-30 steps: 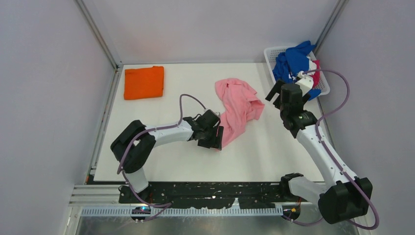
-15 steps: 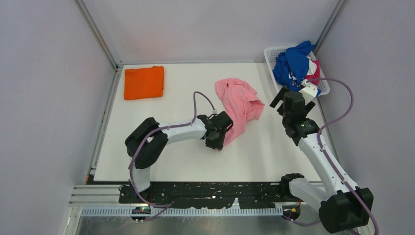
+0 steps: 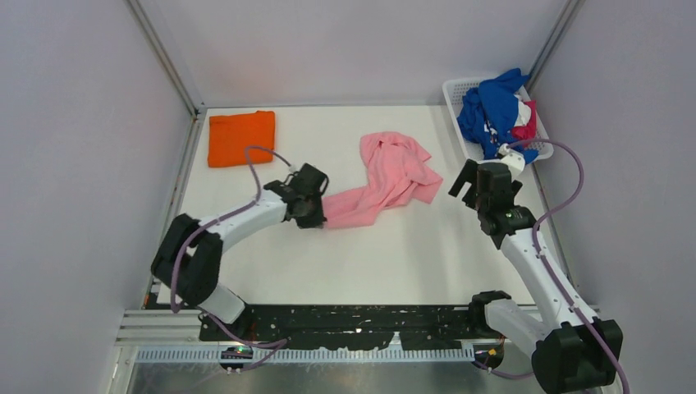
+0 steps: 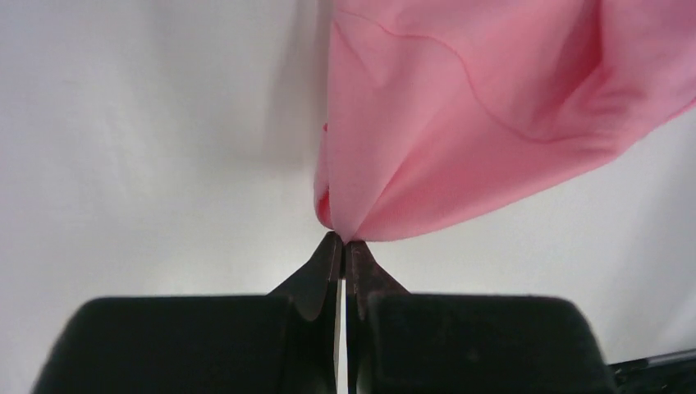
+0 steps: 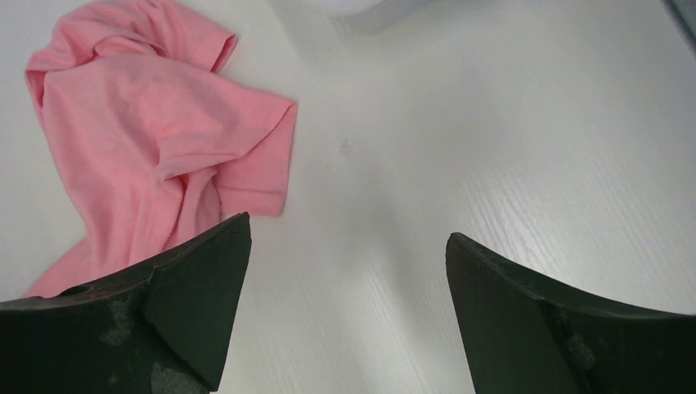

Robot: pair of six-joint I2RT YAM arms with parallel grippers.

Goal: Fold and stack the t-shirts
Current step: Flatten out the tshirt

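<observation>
Left wrist: hand (image 4: 343, 249) pinches tee (image 4: 492, 107) (hem?)

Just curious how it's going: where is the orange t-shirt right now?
In the top view, the folded orange t-shirt lies at the far left corner of the table, well apart from the pink t-shirt pinched by the left gripper.

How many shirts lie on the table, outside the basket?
2. The orange shirt lies folded at the far left; the pink shirt is in the middle, its end pinched by the left hand. None seems hidden.
</observation>
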